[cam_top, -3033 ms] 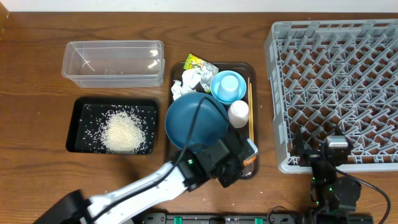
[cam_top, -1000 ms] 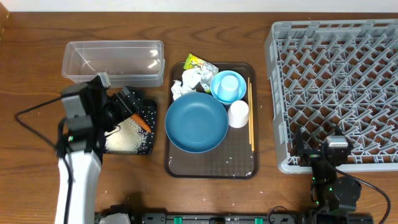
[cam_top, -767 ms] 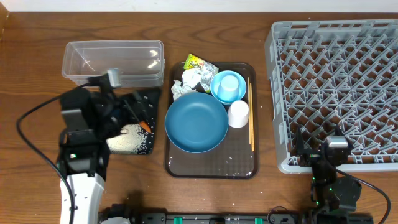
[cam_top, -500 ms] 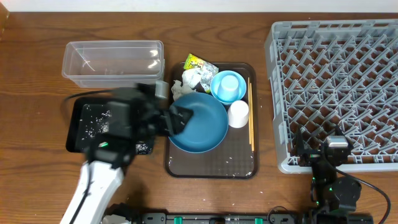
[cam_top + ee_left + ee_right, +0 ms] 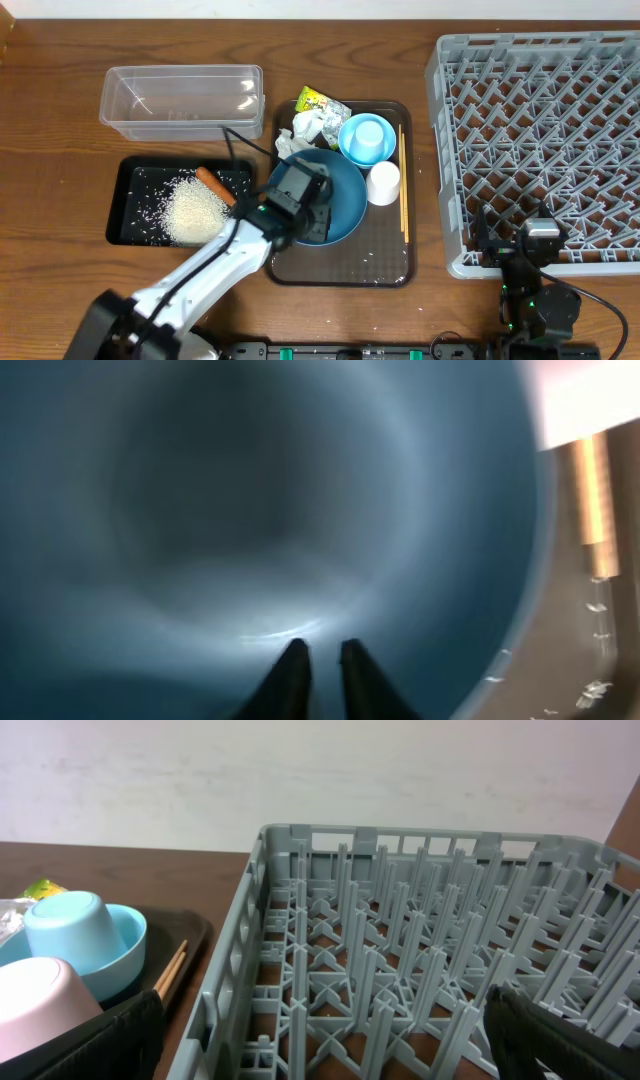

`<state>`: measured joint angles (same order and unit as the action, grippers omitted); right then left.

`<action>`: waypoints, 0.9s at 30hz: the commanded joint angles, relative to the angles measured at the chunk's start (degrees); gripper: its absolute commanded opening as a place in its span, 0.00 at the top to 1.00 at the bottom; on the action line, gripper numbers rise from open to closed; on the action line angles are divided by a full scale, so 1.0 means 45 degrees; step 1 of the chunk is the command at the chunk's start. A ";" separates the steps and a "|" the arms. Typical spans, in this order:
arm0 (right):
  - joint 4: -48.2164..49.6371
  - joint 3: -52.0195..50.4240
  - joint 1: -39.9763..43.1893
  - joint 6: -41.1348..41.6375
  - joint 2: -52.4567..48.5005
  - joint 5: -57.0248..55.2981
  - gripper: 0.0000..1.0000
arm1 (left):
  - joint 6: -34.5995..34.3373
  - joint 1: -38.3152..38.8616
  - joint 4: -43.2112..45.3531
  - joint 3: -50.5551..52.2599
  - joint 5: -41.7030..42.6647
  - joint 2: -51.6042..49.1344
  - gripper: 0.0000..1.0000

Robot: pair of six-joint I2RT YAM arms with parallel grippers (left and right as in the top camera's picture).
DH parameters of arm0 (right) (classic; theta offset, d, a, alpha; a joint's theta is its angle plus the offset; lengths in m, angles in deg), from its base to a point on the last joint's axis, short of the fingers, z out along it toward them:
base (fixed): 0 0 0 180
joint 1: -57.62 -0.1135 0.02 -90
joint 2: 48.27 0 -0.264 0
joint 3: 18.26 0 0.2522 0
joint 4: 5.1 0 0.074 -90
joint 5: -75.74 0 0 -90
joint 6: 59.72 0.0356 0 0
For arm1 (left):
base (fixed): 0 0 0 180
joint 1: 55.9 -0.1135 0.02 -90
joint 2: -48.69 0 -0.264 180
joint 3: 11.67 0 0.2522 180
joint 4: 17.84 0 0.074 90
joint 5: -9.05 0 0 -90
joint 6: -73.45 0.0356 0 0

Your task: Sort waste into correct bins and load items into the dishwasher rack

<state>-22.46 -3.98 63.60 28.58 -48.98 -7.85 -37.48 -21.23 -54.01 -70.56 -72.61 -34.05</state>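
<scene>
The big dark-blue bowl (image 5: 340, 185) sits on the brown serving tray (image 5: 385, 265) and fills the left wrist view (image 5: 300, 510). My left gripper (image 5: 316, 218) (image 5: 320, 652) hangs low over the inside of the bowl, its fingers nearly touching with nothing between them. An orange carrot (image 5: 212, 183) lies beside the rice (image 5: 192, 212) in the black tray (image 5: 130, 190). My right gripper (image 5: 525, 248) (image 5: 320, 1035) stands wide open at the front edge of the grey rack (image 5: 540, 120) (image 5: 400, 960), holding nothing.
On the brown tray are a light-blue bowl (image 5: 367, 138) (image 5: 85, 945), a white cup (image 5: 383, 182) (image 5: 40, 1005), chopsticks (image 5: 403, 190) (image 5: 170, 970), tissues (image 5: 300, 135) and a yellow-green wrapper (image 5: 315, 101). The clear tub (image 5: 180, 100) stands at the back left.
My left arm swung right from the black tray to over the blue bowl. It let go of the carrot, which now lies in the black tray, and its jaws closed. The right arm stayed still.
</scene>
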 commanded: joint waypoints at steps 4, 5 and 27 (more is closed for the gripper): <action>-0.0015 -0.0044 0.0131 0.0180 0.0063 -0.0034 0.01 | 0.0160 0.0471 -0.0491 -0.0170 0.0578 -0.0495 0.94; -0.0015 -0.0044 0.0131 0.0180 0.0063 -0.0034 0.01 | 0.0151 0.0607 -0.0549 -0.0170 0.0772 -0.0491 0.94; -0.0015 -0.0044 0.0131 0.0180 0.0063 -0.0034 0.01 | -0.1180 0.2322 -0.2429 -0.0175 0.4046 0.1885 0.94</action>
<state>-22.46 -3.98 63.60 28.58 -48.98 -7.85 -42.28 -10.87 -64.81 -70.56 -56.83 -29.72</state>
